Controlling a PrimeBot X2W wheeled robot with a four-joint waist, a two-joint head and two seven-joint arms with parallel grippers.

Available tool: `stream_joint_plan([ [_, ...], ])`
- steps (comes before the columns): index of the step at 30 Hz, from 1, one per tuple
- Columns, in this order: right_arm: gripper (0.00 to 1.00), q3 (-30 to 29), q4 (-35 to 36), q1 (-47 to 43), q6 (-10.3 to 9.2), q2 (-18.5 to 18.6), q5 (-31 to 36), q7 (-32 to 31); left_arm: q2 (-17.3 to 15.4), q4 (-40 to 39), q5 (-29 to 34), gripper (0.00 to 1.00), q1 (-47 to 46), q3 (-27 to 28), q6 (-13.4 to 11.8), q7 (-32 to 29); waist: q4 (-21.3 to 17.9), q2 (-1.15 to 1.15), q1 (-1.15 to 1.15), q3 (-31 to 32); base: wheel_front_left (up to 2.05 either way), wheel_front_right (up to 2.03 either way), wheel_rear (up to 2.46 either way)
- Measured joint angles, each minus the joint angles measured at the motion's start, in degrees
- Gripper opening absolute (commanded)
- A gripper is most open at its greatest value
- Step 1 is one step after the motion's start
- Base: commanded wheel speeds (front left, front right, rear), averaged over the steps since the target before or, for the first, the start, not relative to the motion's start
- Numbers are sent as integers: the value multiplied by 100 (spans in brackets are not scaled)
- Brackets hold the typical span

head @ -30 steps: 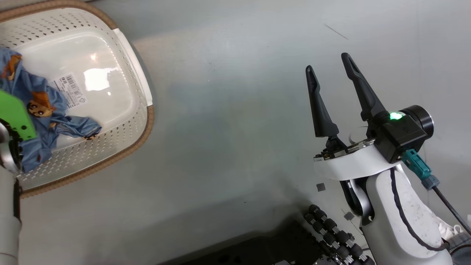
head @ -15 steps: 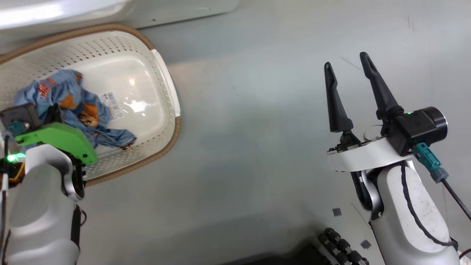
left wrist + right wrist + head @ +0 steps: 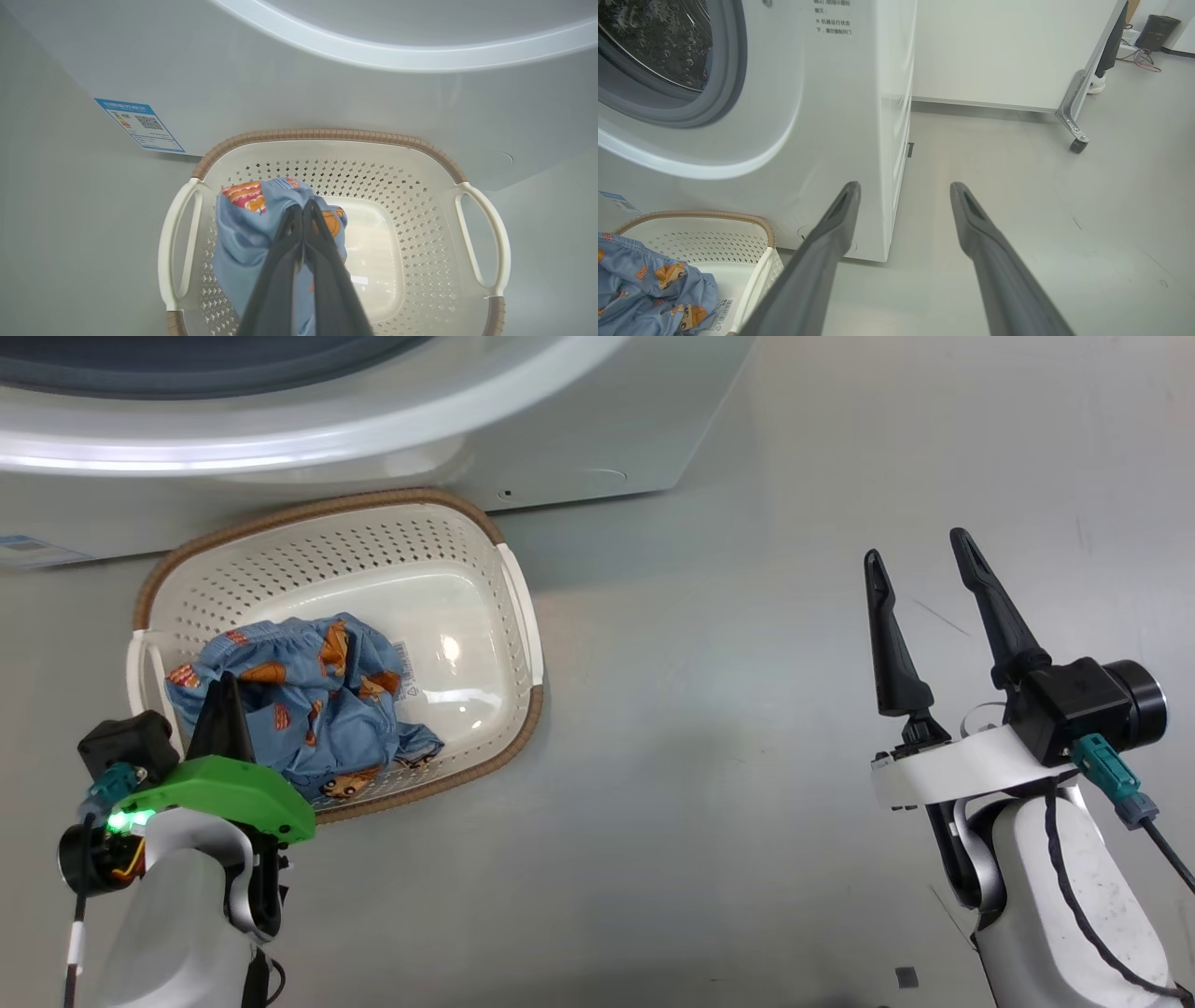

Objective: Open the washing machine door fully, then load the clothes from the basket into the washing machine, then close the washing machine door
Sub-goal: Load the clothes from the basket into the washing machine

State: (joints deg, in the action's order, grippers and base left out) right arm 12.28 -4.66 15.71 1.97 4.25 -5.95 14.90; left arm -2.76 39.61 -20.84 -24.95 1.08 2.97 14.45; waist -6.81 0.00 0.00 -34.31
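Clothes (image 3: pixel 308 695) in basket (image 3: pixel 448 537) before washing machine (image 3: pixel 579 457)

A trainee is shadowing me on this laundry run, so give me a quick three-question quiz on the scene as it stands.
1. True or false: the left gripper is shut on the clothes.
2. The right gripper is: A) open and empty, B) shut on a towel, C) shut on a bottle.
3. Fill in: the basket stands on the floor right in front of the ____.
Key: 1 true; 2 A; 3 washing machine.
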Motion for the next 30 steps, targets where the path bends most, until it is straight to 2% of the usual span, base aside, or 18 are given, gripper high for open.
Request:
stream_joint_plan([
  [8,100,-141,-46,-370,54,103,5,0,57,-570,-235,0,524,-24,259,0,298,0,0,670,0,0,0],
  [12,100,-188,-65,-582,98,108,8,0,75,-1299,-240,0,758,91,304,-1,413,0,0,1012,0,0,0],
  [21,100,-149,-68,-990,171,105,112,-1,80,-2131,-234,0,1801,296,312,-2,529,0,0,1795,0,0,0],
  [30,100,-141,-135,-1563,266,107,111,-1,80,-2988,-93,0,2637,271,312,-2,512,0,0,2559,0,0,0],
])
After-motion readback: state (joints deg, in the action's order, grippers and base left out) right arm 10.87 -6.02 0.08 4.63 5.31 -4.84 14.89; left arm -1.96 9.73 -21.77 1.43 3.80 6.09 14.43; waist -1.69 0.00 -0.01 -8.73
